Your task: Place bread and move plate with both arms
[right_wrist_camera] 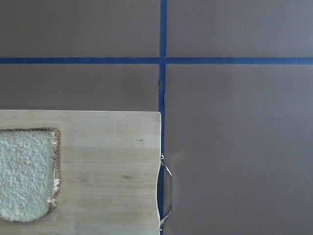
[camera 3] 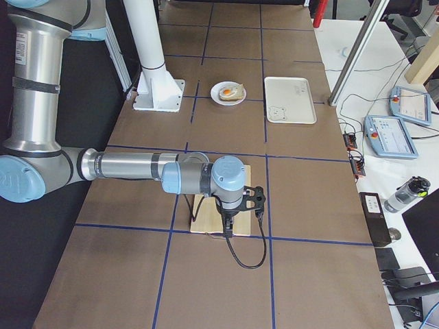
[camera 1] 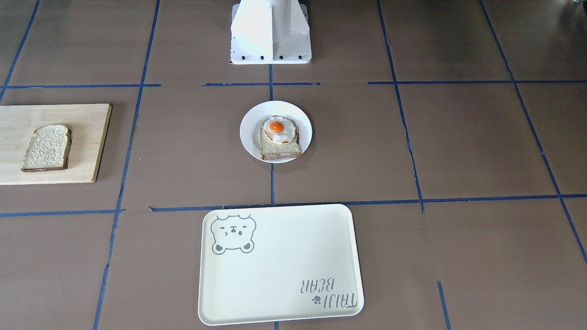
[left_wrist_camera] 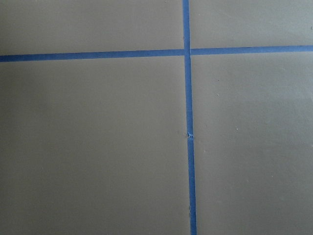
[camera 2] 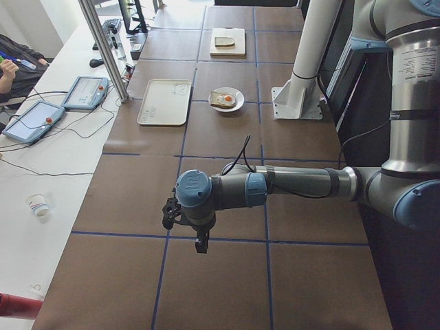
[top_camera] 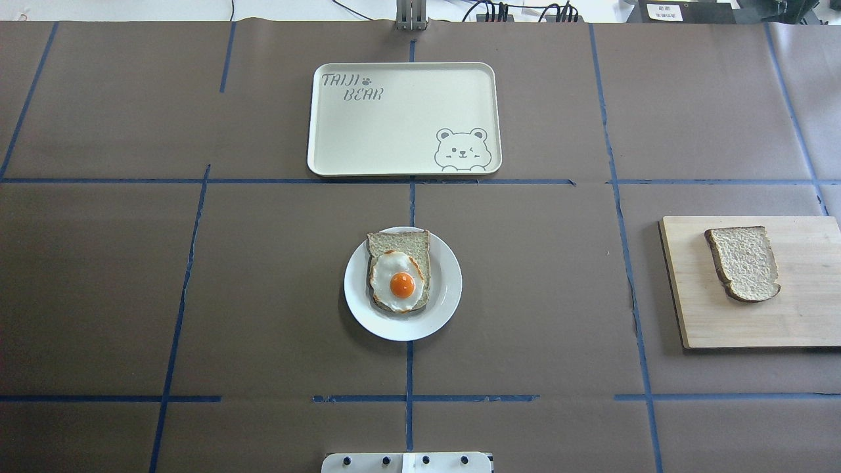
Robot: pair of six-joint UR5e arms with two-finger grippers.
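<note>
The plain bread slice [top_camera: 744,263] lies flat on a wooden cutting board [top_camera: 788,315] at the table's right; it also shows in the front view [camera 1: 47,147] and the right wrist view [right_wrist_camera: 27,174]. The small white plate [top_camera: 447,295] sits at the table's centre and holds a slice topped with a fried egg [top_camera: 397,276]. My right gripper [camera 3: 228,229] hangs above the board's outer end, off to the side of the bread. My left gripper [camera 2: 199,244] hangs over bare table far to the left. Both are open.
A cream tray with a bear drawing [top_camera: 394,125] lies beyond the plate, towards the far edge. The board has a metal handle [right_wrist_camera: 167,193] on its end. The white pedestal base [camera 1: 270,34] stands on the near side of the plate. Blue tape lines cross the brown table.
</note>
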